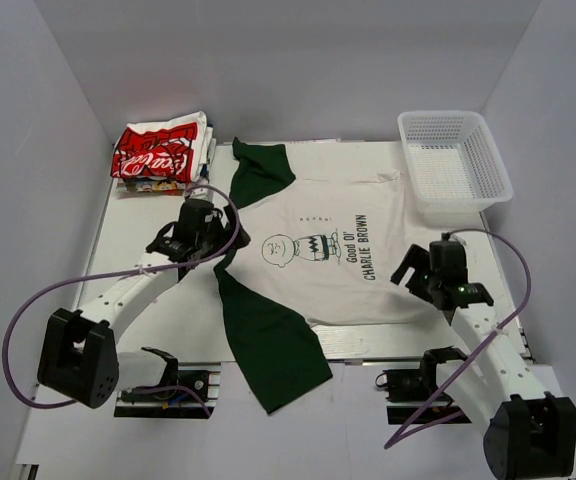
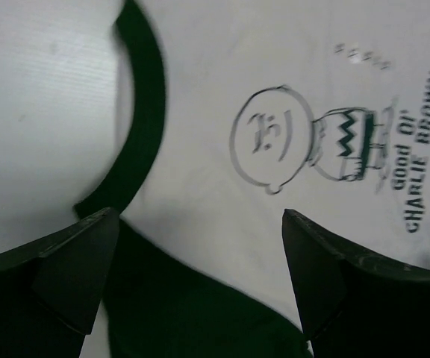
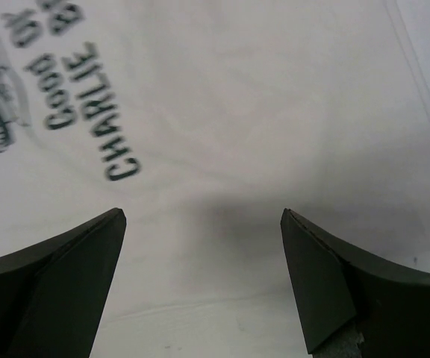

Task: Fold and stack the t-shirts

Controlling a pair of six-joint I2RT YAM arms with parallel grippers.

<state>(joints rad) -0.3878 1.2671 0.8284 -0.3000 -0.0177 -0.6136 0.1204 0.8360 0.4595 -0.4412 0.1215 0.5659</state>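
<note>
1. Left gripper (image 2: 200, 224): jaws wide, empty, above the collar of the Charlie Brown tee (image 1: 358, 295), centre-left of the frame.
2. Right gripper (image 1: 436, 272): jaws wide, empty, above the hem, centre-right.
3. Tee lies flat, its long axis collar-to-hem across the frame; each arm is nearest its own end.
4. Folded tees (image 1: 160, 152): upper left.

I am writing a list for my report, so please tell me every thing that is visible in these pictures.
Charlie Brown t-shirt: one, white with dark green sleeves, spread flat in the middle of the table.
folded t-shirts: one stack, top one white with red print, far left corner.
mesh basket: one, white, far right corner.
table: one, white, under everything.
left gripper: one, black, open, over the t-shirt's collar end.
right gripper: one, black, open, over the white cloth beside the lettering.
</note>
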